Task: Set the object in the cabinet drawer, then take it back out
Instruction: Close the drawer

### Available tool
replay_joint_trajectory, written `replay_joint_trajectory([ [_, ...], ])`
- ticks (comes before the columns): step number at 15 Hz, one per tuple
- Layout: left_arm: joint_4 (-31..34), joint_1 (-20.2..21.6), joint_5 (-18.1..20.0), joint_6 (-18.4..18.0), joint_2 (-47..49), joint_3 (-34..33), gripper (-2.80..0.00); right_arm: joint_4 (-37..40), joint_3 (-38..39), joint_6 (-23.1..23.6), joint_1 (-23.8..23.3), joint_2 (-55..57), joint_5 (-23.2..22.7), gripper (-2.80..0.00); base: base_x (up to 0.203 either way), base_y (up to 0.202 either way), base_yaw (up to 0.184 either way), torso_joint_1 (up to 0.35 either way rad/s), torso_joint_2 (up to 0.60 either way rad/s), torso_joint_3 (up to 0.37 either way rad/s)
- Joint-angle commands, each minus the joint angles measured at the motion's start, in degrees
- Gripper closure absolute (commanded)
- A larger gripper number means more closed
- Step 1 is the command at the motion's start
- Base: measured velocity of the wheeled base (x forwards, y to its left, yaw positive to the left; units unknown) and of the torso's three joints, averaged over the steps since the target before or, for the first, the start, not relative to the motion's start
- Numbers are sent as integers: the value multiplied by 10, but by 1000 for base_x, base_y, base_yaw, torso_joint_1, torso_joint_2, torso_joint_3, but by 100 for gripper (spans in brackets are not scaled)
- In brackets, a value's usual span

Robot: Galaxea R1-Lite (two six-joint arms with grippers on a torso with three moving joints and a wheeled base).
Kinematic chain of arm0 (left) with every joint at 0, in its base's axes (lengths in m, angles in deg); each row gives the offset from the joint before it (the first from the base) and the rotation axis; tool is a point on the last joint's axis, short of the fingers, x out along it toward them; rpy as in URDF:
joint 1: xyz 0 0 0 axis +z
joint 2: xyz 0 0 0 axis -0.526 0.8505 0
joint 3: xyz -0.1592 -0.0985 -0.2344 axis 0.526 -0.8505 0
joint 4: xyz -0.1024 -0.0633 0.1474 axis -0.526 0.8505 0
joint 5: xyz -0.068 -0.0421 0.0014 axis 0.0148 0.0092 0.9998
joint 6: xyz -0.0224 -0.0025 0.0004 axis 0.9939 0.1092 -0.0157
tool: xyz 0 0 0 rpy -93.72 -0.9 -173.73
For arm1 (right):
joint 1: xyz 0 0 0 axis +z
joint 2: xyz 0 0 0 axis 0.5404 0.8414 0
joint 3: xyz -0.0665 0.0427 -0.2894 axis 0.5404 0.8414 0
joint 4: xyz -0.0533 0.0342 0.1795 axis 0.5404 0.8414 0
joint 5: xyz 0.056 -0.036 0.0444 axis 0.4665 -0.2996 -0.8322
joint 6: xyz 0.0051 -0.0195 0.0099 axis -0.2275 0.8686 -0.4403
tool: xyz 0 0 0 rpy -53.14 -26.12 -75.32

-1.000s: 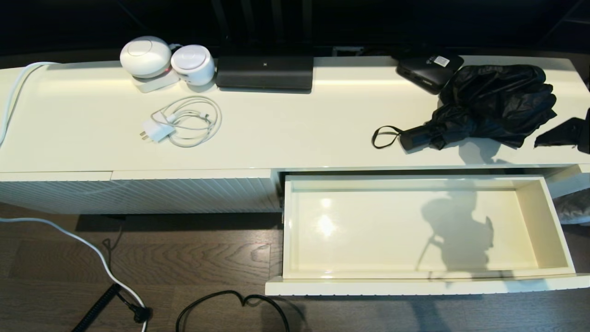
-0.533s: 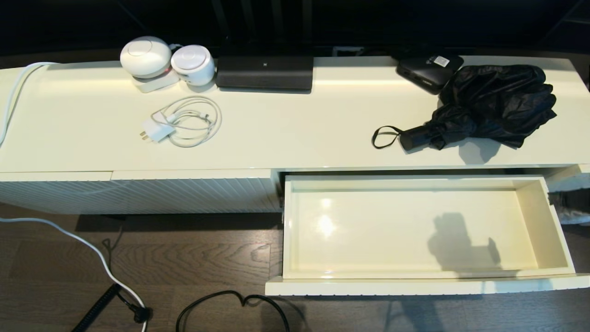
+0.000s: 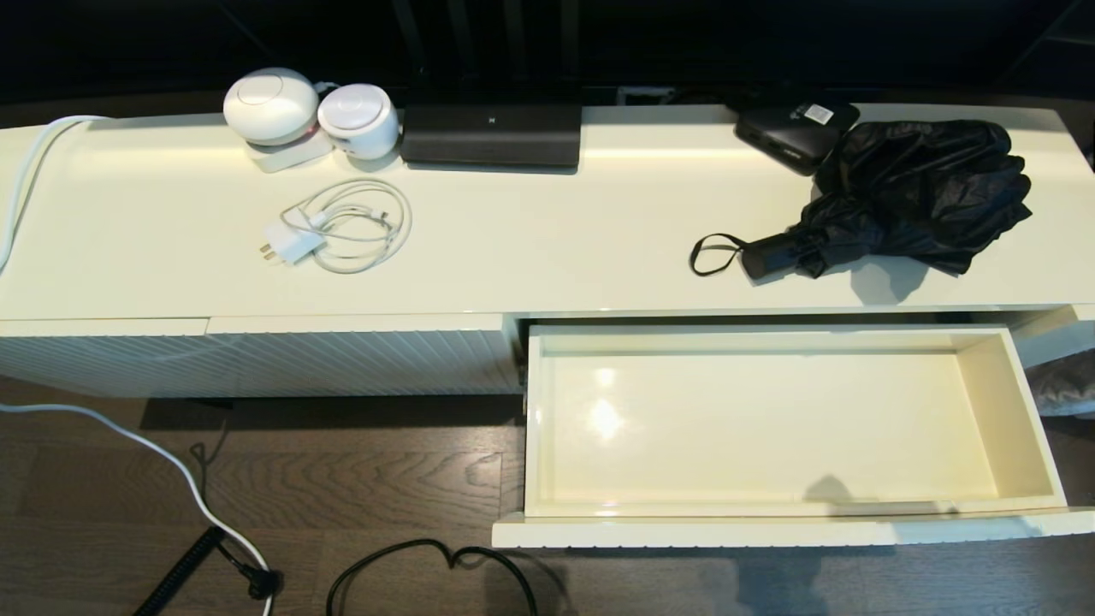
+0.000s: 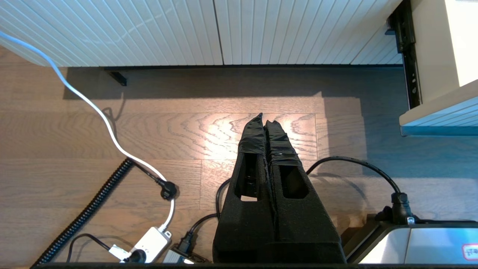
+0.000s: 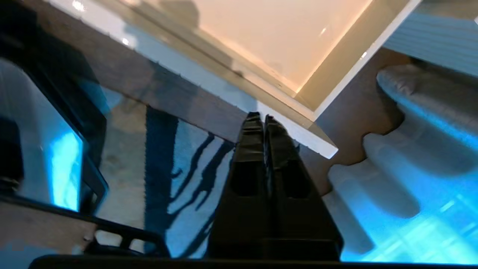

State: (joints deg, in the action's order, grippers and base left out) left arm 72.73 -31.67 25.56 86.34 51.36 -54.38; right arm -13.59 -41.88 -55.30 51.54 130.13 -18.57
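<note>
The object, a black folding umbrella, lies on the cabinet top at the right, its stubby handle and wrist loop pointing left. Below it the cabinet drawer stands pulled out and empty; a corner of it shows in the right wrist view. My right gripper is shut on nothing, low near the drawer's front right corner over the floor, out of the head view. My left gripper is shut and empty, parked above the wooden floor in front of the ribbed cabinet front.
A small black box with a white label lies behind the umbrella. A white charger with coiled cable, two white round devices and a black stand sit on the cabinet top. Cables run across the floor.
My right arm has withdrawn from beside the umbrella and out of the head view. Its shadow has slid down the drawer floor to the front edge. The gripper has shut.
</note>
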Motion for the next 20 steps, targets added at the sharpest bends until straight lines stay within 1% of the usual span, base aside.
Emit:
replay_joint_trajectory([
  [1, 0, 0, 0, 0, -1, 0, 0, -5, 39, 79, 6, -36, -2, 0, 0, 0, 0, 0, 0, 0],
  [2, 0, 0, 0, 0, -1, 0, 0, -23, 61, 115, 6, -41, -13, 0, 0, 0, 0, 0, 0, 0],
  [3, 0, 0, 0, 0, -1, 0, 0, -56, 83, 148, 7, -43, -39, 0, 0, 0, 0, 0, 0, 0],
  [4, 0, 0, 0, 0, -1, 0, 0, -88, 102, 172, 7, -44, -71, 0, 0, 0, 0, 0, 0, 0],
  [5, 0, 0, 0, 0, -1, 0, 0, -129, 132, 189, 7, -41, -117, 0, 0, 0, 0, 0, 0, 0],
  [6, 0, 0, 0, 0, -2, 0, 0, -190, 173, 214, 7, -35, -171, 0, 0, 0, 0, 0, 0, 0],
  [7, 0, 0, 0, 0, -1, 0, 0, -240, 203, 245, 7, -28, -212, 0, 0, 0, 0, 0, 0, 0],
  [8, 0, 0, 0, 0, -1, 0, 0, -281, 227, 279, 7, -20, -228, 0, 0, 0, 0, 0, 0, 0],
  [9, 0, 0, 0, 0, -2, 0, 0, -302, 259, 295, 7, -10, -235, 0, 0, 0, 0, 0, 0, 0],
  [11, 0, 0, 0, 0, -1, 0, 0, -327, 305, 310, 13, 12, -268, 0, 0, 0, 0, 0, 0, 0],
  [12, 0, 0, 0, 0, -1, 0, 0, -331, 310, 312, 21, 18, -289, 0, 0, 0, 0, 0, 0, 0],
  [13, 0, 0, 0, 0, -1, 0, 0, -332, 310, 313, 31, 24, -300, 0, 0, 0, 0, 0, 0, 0],
  [15, 0, 0, 0, 0, -1, 0, 0, -340, 309, 321, 45, 42, -311, 0, 0, 0, 0, 0, 0, 0],
  [17, 0, 0, 0, 0, -1, 0, 0, -347, 311, 351, 47, 48, -312, 0, 0, 0, 0, 0, 0, 0],
  [19, 0, 0, 0, 0, -1, 0, 0, -347, 318, 398, 47, 55, -311, 0, 0, 0, 0, 0, 0, 0],
  [20, 0, 0, 0, 0, -1, 0, 0, -347, 324, 415, 47, 63, -309, 0, 0, 0, 0, 0, 0, 0],
])
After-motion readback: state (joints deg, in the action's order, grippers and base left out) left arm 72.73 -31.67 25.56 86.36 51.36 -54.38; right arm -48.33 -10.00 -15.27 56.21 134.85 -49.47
